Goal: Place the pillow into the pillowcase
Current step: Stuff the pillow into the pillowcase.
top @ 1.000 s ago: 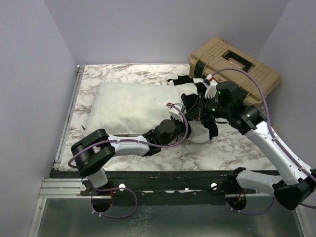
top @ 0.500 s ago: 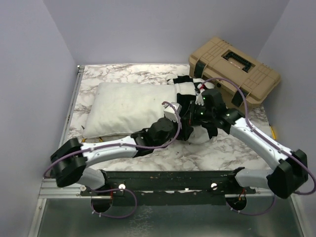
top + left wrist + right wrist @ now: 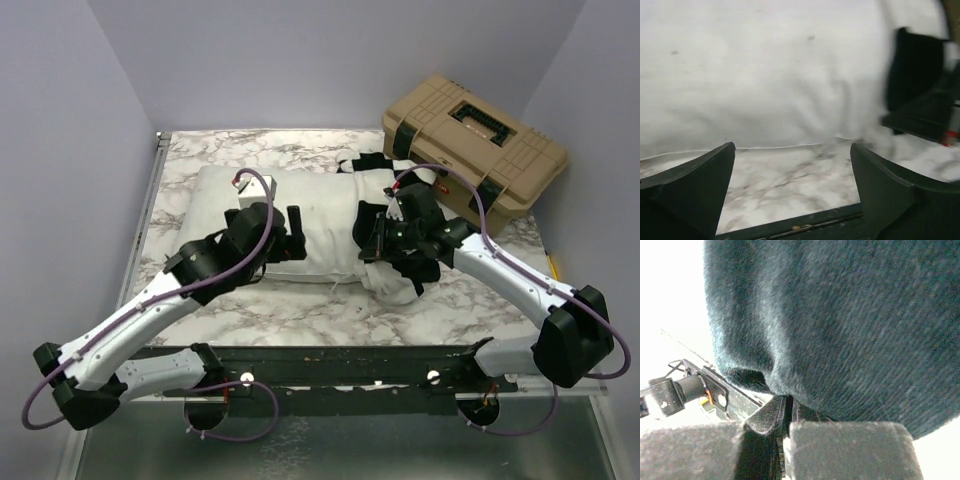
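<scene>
1 pillowcase (image 3: 850,330) fold pinched in right pincer (image 3: 788,415); pillow (image 3: 765,75) below spread left pincer (image 3: 792,147)

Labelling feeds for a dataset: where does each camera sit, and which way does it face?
Top external: above and behind the robot, looking down on the table, pillow and pillowcase; left arm and right arm show.
Left wrist: on the left arm, facing the pillow's near edge; the open left gripper frames it.
Right wrist: on the right arm, close against the pillowcase; the right gripper, shut on it, shows.
Shared: top and left wrist both show the pillow.
</scene>
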`<action>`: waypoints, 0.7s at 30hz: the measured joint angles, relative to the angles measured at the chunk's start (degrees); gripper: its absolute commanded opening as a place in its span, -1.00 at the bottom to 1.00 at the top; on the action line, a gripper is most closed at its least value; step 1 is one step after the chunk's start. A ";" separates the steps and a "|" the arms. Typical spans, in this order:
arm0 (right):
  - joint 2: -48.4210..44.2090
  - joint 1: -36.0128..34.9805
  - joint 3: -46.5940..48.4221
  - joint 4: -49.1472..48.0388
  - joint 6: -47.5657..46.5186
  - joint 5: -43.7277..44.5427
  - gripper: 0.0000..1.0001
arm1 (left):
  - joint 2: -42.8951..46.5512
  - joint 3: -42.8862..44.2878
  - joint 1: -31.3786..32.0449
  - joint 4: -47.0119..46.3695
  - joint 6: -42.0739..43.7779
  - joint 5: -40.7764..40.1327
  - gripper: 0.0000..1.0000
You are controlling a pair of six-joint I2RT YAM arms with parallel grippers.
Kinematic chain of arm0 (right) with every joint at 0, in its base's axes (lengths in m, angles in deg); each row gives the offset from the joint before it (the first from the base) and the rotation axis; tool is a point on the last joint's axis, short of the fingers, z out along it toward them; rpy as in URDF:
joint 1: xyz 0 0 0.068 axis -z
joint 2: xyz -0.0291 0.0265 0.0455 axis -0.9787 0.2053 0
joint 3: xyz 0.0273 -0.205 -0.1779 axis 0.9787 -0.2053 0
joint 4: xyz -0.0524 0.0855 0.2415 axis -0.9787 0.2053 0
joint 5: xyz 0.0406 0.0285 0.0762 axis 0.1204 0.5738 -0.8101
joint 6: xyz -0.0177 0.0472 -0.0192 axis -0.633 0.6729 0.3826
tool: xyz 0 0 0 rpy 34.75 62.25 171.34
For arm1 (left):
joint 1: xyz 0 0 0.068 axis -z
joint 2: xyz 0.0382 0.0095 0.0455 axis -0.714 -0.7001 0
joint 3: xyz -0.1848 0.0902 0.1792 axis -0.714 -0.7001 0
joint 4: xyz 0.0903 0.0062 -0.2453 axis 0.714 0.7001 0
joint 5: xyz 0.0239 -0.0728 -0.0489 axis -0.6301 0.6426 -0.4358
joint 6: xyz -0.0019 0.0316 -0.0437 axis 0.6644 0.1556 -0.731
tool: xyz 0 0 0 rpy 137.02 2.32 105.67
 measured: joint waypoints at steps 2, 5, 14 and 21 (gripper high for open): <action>-0.96 0.00 0.00 0.15 0.04 -0.33 -1.00 | -2.29 0.07 -6.10 4.50 1.27 -0.46 0.97; -2.21 0.00 0.00 0.39 0.11 -0.63 -1.00 | -8.31 -1.60 -14.99 6.88 4.24 0.79 0.98; -1.57 0.00 2.95 2.14 -0.11 -5.18 -1.00 | -20.09 -11.76 -30.80 -4.11 10.95 18.47 -1.00; 5.70 -0.11 16.48 0.87 0.61 -16.39 -0.99 | -18.36 -12.94 -22.56 -19.80 6.62 26.51 -1.00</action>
